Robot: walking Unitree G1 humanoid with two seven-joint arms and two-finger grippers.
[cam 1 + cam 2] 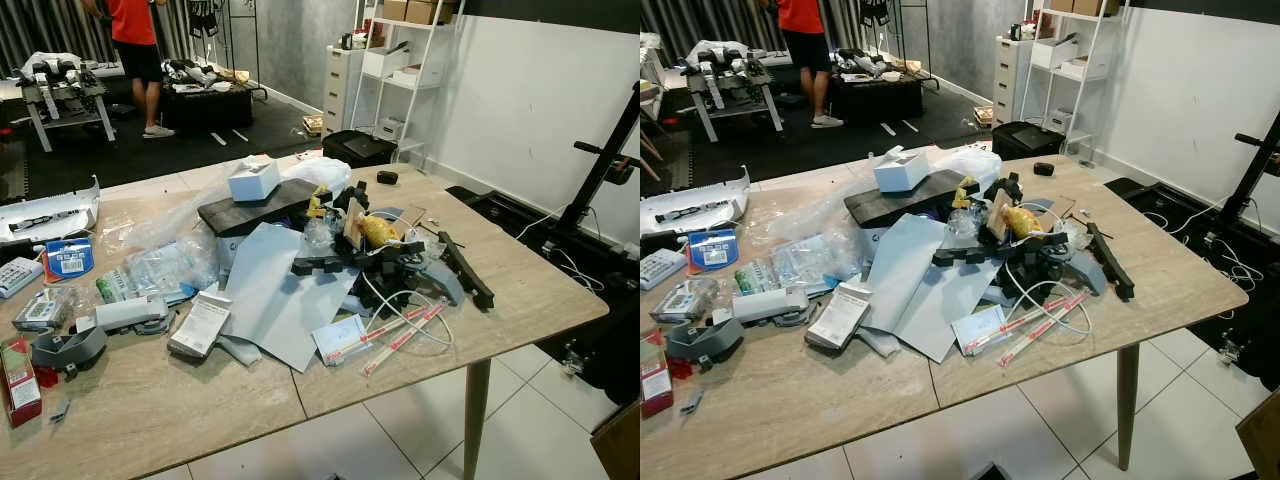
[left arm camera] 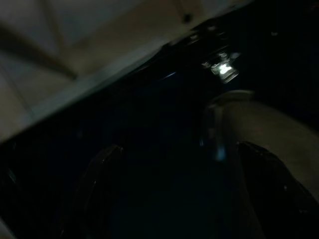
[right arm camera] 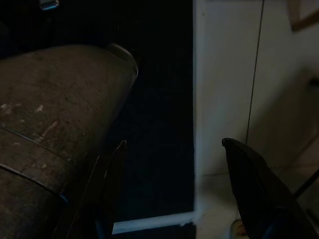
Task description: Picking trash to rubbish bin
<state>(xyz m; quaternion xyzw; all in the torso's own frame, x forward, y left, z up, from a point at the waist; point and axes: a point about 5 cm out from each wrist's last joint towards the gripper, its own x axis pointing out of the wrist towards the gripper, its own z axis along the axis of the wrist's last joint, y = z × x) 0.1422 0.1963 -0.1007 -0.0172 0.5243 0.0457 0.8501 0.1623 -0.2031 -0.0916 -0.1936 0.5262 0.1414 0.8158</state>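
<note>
**Cluttered tabletop, both arms hanging in shade**

A light wooden tabletop [image 1: 520, 290] carries a heap of trash. Near its middle lie a large pale grey-blue sheet of card [image 1: 272, 290], a flat dark slab [image 1: 255, 206] with a small white box [image 1: 254, 181] on top, and a tangle of black plastic pieces [image 1: 350, 262] around a yellow crumpled wrapper [image 1: 379, 231]. A long black bar [image 1: 464, 268] lies toward the right edge, and a loop of white cable [image 1: 400, 305] rests beside two clear-wrapped red-and-white sticks [image 1: 400, 335]. Toward the left sit crumpled clear plastic bags [image 1: 175, 255], a small white printed carton [image 1: 201, 325], a blue-and-white packet [image 1: 69, 257], a grey plastic holder [image 1: 68, 350] and a red box [image 1: 18, 380] at the edge.

Beyond the tabletop a person in a red top and black shorts [image 1: 135, 50] stands on dark flooring, and a white metal shelf rack [image 1: 400, 70] stands against the wall.

In the left wrist view the left gripper [image 2: 174, 194] hangs in deep shade, its fingers [image 2: 99, 184] spread apart with nothing between them. In the right wrist view the right gripper [image 3: 174, 189] also hangs low, its fingers [image 3: 254, 189] likewise apart and empty, with a rounded worn brown surface [image 3: 50, 114] just beside one finger and a white panel [image 3: 224, 89] beyond the other. None of the trash is near either pair of fingers.
</note>
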